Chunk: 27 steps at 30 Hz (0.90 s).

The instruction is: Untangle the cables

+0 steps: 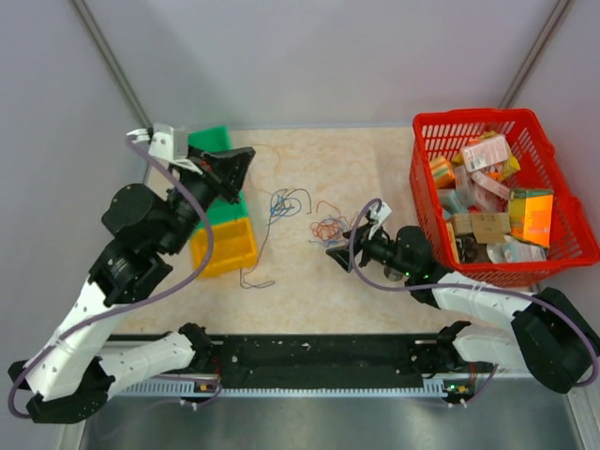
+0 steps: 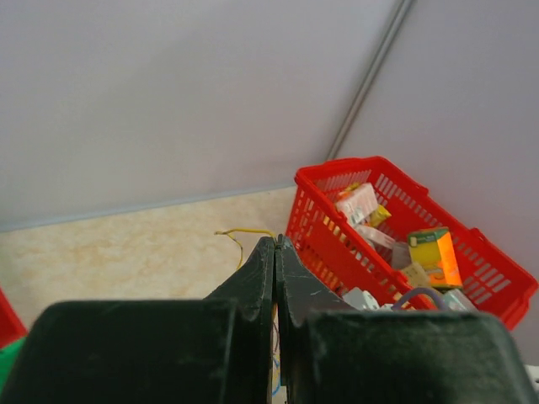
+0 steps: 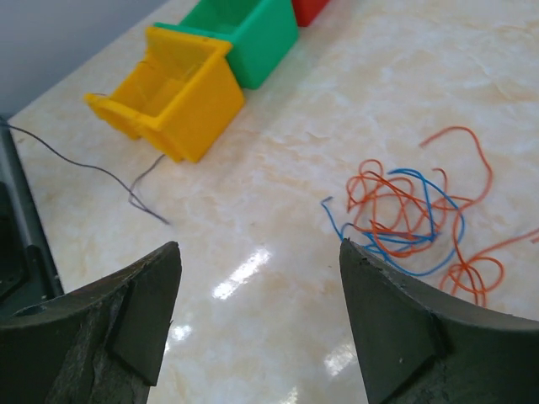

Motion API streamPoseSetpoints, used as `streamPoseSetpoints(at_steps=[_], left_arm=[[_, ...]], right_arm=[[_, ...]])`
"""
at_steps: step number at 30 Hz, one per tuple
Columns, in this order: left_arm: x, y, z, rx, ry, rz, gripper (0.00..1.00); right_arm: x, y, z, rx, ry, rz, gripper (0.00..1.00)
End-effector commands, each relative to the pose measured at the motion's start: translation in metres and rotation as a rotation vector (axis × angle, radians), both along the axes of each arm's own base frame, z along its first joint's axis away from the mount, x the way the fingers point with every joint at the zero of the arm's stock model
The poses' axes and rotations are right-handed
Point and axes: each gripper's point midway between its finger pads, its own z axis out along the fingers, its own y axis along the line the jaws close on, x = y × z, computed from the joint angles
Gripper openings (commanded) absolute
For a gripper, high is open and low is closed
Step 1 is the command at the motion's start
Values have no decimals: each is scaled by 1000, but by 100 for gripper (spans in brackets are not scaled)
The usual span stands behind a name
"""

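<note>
The cables lie mid-table in two loose tangles: a blue and green one (image 1: pixel 286 202) and an orange and blue one (image 1: pixel 326 228), the latter also in the right wrist view (image 3: pixel 404 215). A long dark wire (image 1: pixel 255 270) trails toward the yellow bin and shows in the right wrist view (image 3: pixel 126 181). My left gripper (image 1: pixel 246 159) is raised at the back left. Its jaws are shut, pinching a thin yellow wire (image 2: pixel 240 232) at the tip (image 2: pixel 276 240). My right gripper (image 1: pixel 349 234) is open and empty (image 3: pixel 259 252), low over the table just right of the orange tangle.
A red basket (image 1: pixel 506 120) full of small packets stands at the right, also in the left wrist view (image 2: pixel 324 223). A yellow bin (image 1: pixel 225 248) and a green bin (image 1: pixel 211 141) stand at the left, both in the right wrist view (image 3: pixel 181 101) (image 3: pixel 248 34).
</note>
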Motion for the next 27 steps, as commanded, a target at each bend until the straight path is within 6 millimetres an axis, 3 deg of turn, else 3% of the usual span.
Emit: streamPoseSetpoints(at_steps=[1, 8, 14, 20, 25, 27], left_arm=[[6, -39, -22, -77, 90, -131, 0], [32, -84, -95, -30, 252, -188, 0], [45, -110, -134, -13, 336, -228, 0], [50, -121, -149, -3, 371, -241, 0], [48, -122, -152, -7, 382, -251, 0], [46, -123, -154, -12, 387, -263, 0]], right_arm=[[-27, 22, 47, 140, -137, 181, 76], [-19, 17, 54, 177, -117, 112, 76], [-13, 18, 54, 189, -77, 71, 67], [0, 15, 45, 173, -36, -6, 51], [19, 1, 35, 124, -19, -138, 48], [17, 3, 35, 122, -23, -120, 48]])
